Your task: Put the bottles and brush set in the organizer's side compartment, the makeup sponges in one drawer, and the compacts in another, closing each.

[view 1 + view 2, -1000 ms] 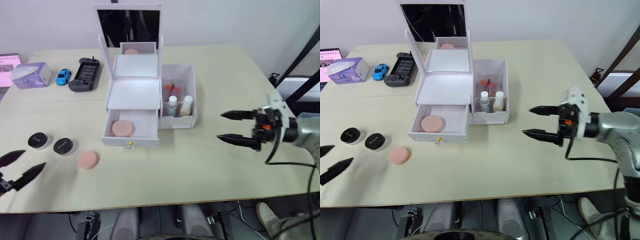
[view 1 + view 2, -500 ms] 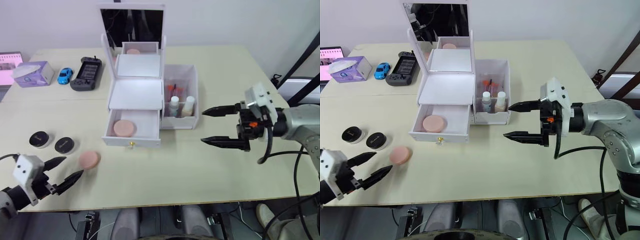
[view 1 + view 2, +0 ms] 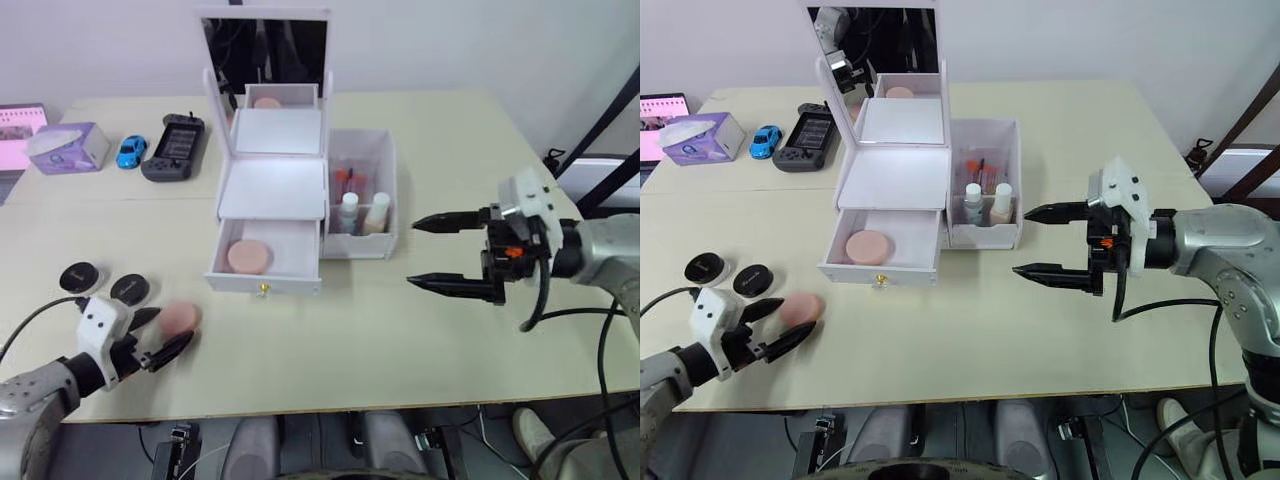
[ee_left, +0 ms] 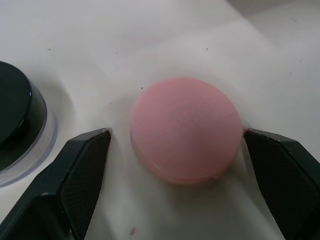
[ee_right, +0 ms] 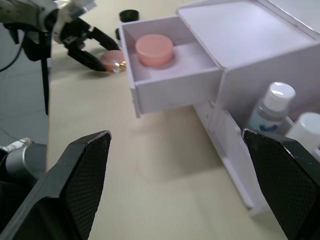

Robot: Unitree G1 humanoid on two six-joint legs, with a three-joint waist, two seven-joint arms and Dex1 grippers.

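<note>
A pink makeup sponge (image 4: pixel 186 129) lies flat on the table (image 3: pixel 330 340) at the lower left of the head view, and the left gripper (image 3: pixel 157 334) has its jaws wide open on either side of it, the black fingers (image 4: pixel 75 172) close to its rim but seemingly not quite touching. Just to the upper left of it sit the two compacts (image 3: pixel 129 289), side by side, black tops up. The second sponge (image 3: pixel 247 256) rests in the pulled-out lower drawer (image 3: pixel 265 260) of the organizer (image 3: pixel 270 190), which stands at the upper middle of the frame with its mirror (image 3: pixel 264 45) upright. In the side compartment (image 3: pixel 362 195) on the organizer's right the two white-capped bottles (image 3: pixel 345 213) stand upright at the front, with pink-orange handles behind them, probably the brush set (image 3: pixel 343 181). At the right of the frame the right gripper (image 3: pixel 446 253) hovers over bare table with its jaws spread wide and nothing between them. A purple tissue box (image 3: pixel 66 148), a blue toy car (image 3: pixel 128 152) and a dark handheld console (image 3: pixel 170 147) lie at the upper left.
</note>
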